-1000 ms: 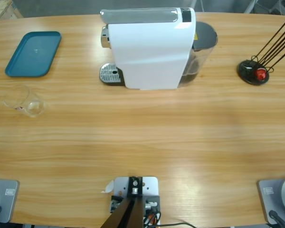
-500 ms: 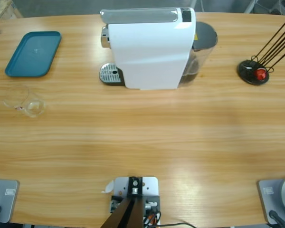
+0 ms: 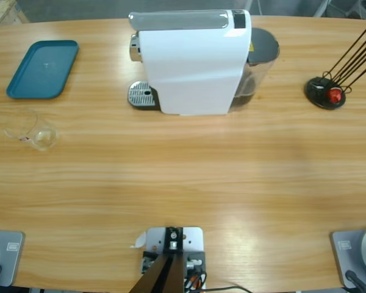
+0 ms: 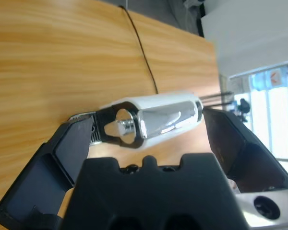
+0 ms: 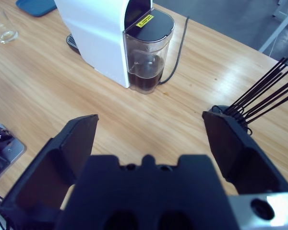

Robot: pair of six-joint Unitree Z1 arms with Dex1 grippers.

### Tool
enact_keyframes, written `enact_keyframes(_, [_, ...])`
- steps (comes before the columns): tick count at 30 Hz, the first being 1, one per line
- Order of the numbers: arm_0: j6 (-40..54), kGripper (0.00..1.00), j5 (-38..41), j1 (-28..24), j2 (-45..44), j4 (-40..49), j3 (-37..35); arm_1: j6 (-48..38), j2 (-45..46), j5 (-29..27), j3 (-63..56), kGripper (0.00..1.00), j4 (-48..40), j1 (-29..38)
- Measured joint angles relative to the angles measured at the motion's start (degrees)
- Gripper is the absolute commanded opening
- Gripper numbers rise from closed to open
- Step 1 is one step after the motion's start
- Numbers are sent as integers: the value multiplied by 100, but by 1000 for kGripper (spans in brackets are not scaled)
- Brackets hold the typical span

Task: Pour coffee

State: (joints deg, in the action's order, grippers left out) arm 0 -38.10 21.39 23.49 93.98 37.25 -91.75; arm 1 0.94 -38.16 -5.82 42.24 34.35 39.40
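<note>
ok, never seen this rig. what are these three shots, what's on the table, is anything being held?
One camera looks straight down on a long wooden table; the other two ride on the arms' wrists and look out between each gripper's black jaws.

On the table: a white coffee machine with a dark-filled tank at its back, a blue tray, a clear glass cup standing upright, and a black holder of thin sticks with something red in it.

The left gripper and right gripper are both open and hold nothing. Only the arms' bases show in the overhead view.

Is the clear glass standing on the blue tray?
No, the glass is on the bare table, apart from the tray.
</note>
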Motion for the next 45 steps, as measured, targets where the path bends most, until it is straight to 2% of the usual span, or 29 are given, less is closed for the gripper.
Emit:
enact_keyframes(1, [-125,985,37,1,75,20,-24,0,0,3,0,1000,0,0])
enact_keyframes(3, [-278,873,155,5,182,75,-68,0,0,3,0,1000,-1,0])
enact_keyframes(4, [-303,858,234,12,213,107,-77,0,0,3,0,1000,-1,0])
enact_keyframes(10, [-387,862,566,226,471,151,-77,0,0,3,0,1000,-1,0])
enact_keyframes(26, [-429,852,554,375,772,158,-49,-1,0,3,0,1000,-2,0])
enact_keyframes(28, [-423,816,522,375,795,169,-49,-25,14,38,-106,1000,-286,0])
enact_keyframes(31, [-388,816,513,375,820,176,-49,-137,32,158,-309,1000,-647,0])
enact_keyframes(38, [-357,821,515,376,855,176,-49,-106,-77,97,157,1000,265,0])
enact_keyframes(44, [-357,814,536,376,935,173,-55,-60,-109,1,271,1000,392,0])
enact_keyframes(45, [-357,738,536,376,936,172,-55,-54,-109,1,271,1000,393,0])
